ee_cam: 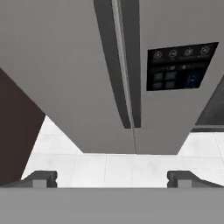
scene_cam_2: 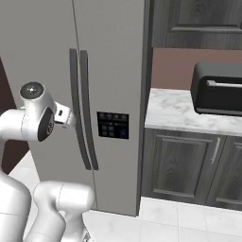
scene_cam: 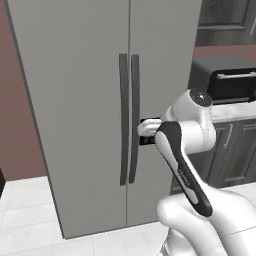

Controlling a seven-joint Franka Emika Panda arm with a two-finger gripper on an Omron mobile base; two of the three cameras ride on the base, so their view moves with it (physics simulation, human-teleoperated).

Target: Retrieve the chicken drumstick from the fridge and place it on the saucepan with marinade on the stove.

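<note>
The fridge (scene_cam: 75,100) (scene_cam_2: 113,56) (ee_cam: 57,74) stands with both light-grey doors shut, so the chicken drumstick is hidden inside. Its two dark vertical handles (scene_cam: 129,90) (scene_cam_2: 84,94) (ee_cam: 122,65) run side by side down the middle seam. My gripper (scene_cam: 145,131) (ee_cam: 111,178) is open with nothing between its fingers. It is tilted steeply downward at mid height, just short of the right door's handle. In the hand view the handles' lower ends hang above and ahead of the fingertips (ee_cam: 43,177). The saucepan with marinade and the stove are out of view.
A dark control panel (scene_cam_2: 112,125) (ee_cam: 181,65) sits on the right door. To the fridge's right, a black appliance (scene_cam: 230,80) (scene_cam_2: 218,90) stands on a marble counter (scene_cam_2: 175,111) over dark cabinets (scene_cam_2: 184,165). White tile floor (ee_cam: 109,166) lies below; a dark red wall (scene_cam: 20,140) is at left.
</note>
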